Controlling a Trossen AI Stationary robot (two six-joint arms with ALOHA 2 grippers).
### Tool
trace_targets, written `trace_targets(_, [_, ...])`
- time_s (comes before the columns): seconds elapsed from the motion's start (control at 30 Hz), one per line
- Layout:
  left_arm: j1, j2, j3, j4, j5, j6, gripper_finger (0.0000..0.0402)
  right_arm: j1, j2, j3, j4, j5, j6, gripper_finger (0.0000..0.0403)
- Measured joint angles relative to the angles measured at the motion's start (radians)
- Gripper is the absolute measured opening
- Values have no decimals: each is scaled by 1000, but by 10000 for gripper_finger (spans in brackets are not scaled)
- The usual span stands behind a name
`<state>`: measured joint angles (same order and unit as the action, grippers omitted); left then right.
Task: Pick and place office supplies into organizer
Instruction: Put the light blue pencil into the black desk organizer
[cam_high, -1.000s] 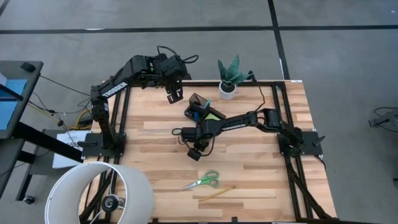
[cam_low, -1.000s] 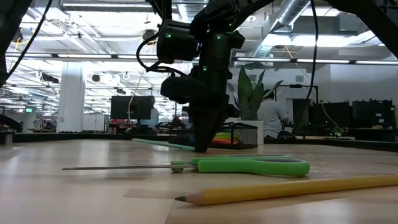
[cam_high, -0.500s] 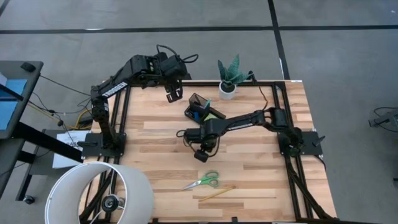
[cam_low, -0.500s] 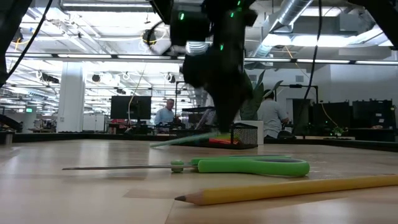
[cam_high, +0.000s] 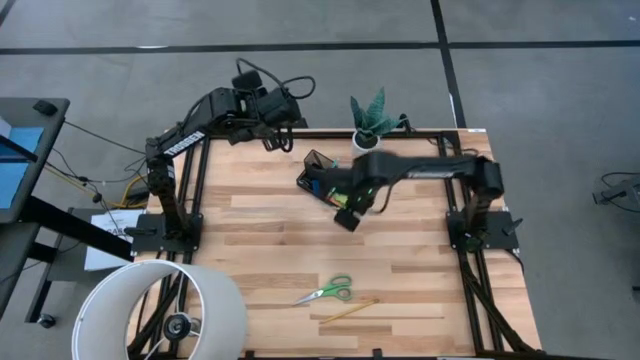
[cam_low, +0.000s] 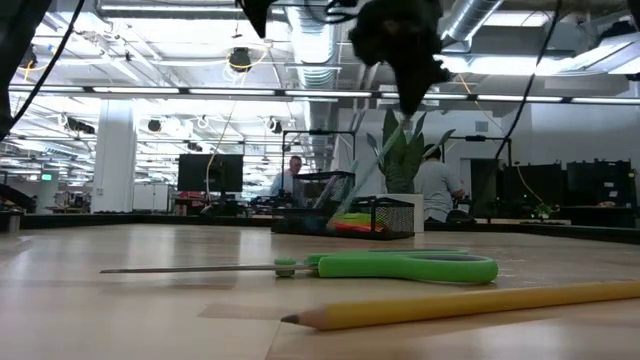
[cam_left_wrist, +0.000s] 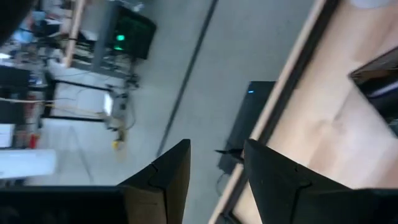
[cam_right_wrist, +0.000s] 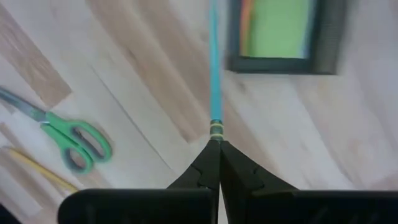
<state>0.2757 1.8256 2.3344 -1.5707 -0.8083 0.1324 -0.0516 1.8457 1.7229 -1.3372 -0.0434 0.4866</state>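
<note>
My right gripper (cam_right_wrist: 215, 142) is shut on a teal pen (cam_right_wrist: 214, 74) and hangs in the air just near of the black organizer (cam_high: 316, 168). In the low view the gripper (cam_low: 408, 100) is high up and the pen (cam_low: 368, 168) slants down toward the organizer (cam_low: 388, 215). A lime-green sticky pad (cam_right_wrist: 277, 28) lies inside the organizer. Green-handled scissors (cam_high: 326, 292) and a yellow pencil (cam_high: 346, 310) lie flat on the table near its front edge. My left gripper (cam_left_wrist: 216, 144) is open and empty, raised at the table's far left edge (cam_high: 272, 140). My right gripper pinches the teal pen between its two fingertips, at the pen's end by a yellow-green band (cam_right_wrist: 215, 130). The pen runs on straight ahead of the fingers, along them. It is lifted clear of the table and slants down toward the organizer.
A potted green plant (cam_high: 370, 122) in a white pot stands at the far edge, right of the organizer. Bare wood lies between the organizer and the scissors. A round white lampshade (cam_high: 160, 310) shows at the near left, off the table.
My right gripper, shut on the teal pen, has risen from the table and gone toward the far right, to the organizer. The pen lay flat, then one end came up, and it now hangs clear, slanting. My left gripper has drawn back toward the far edge and tipped.
</note>
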Motion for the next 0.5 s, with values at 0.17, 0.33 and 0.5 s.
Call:
trace_targets(0.17, [0, 0, 0, 0, -11, 1, 144, -105, -95, 0, 36, -8, -25, 1])
trace_targets(0.33, [2, -1, 0, 1, 127, -12, 144, -182, -123, 2, 67, -6, -51, 1])
trace_targets(0.5, [-12, 23, -32, 203, 787, -140, 144, -201, -83, -1, 80, 20, -102, 0])
